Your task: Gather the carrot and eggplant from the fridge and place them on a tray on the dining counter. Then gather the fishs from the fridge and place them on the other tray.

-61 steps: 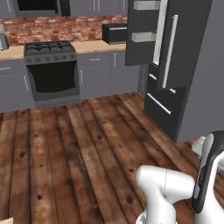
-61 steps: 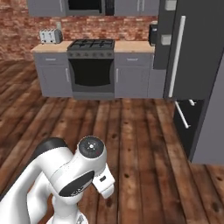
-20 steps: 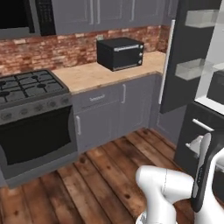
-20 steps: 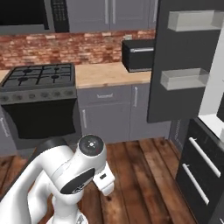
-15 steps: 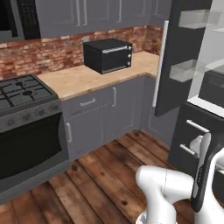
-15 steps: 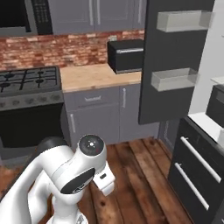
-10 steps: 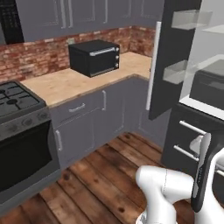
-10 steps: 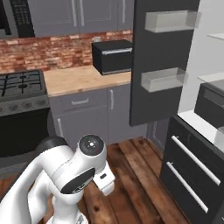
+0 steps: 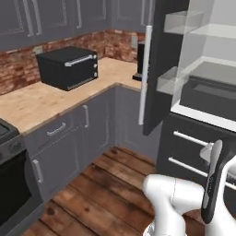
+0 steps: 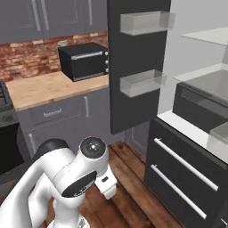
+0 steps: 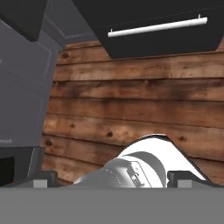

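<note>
A dark grey fridge drawer front [image 11: 166,37] with a pale horizontal bar handle [image 11: 157,26] is seen above brown wooden floor planks [image 11: 131,105]; grey cabinet panels [image 11: 22,87] are seen alongside.

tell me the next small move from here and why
Probably keep driving and turning the base toward the fridge, with the arm held as it is. Its door already stands open but the base does not squarely face it yet, and the gripper is open, empty and pointed down at the wood floor. The carrot and eggplant cannot be made out yet, so a look inside likely comes first.
</note>
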